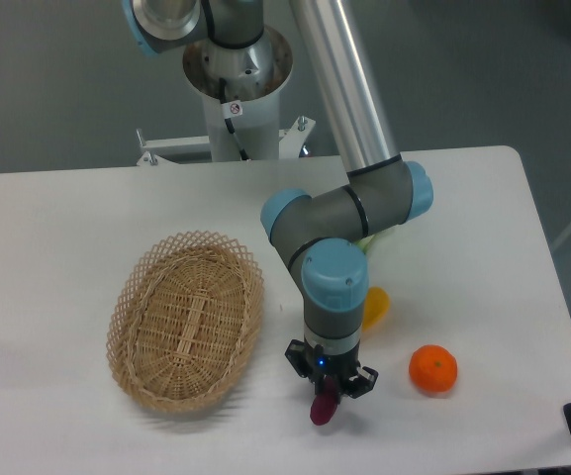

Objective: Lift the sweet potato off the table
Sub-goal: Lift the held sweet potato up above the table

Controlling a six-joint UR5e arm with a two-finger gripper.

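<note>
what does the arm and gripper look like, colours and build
The arm is a polished silver-grey metal tube joined to dark grey joint housings with light blue round end caps. The gripper is small and black, with two short fingers and a tiny blue light glowing on its body. A black cable runs down the white base.
</note>
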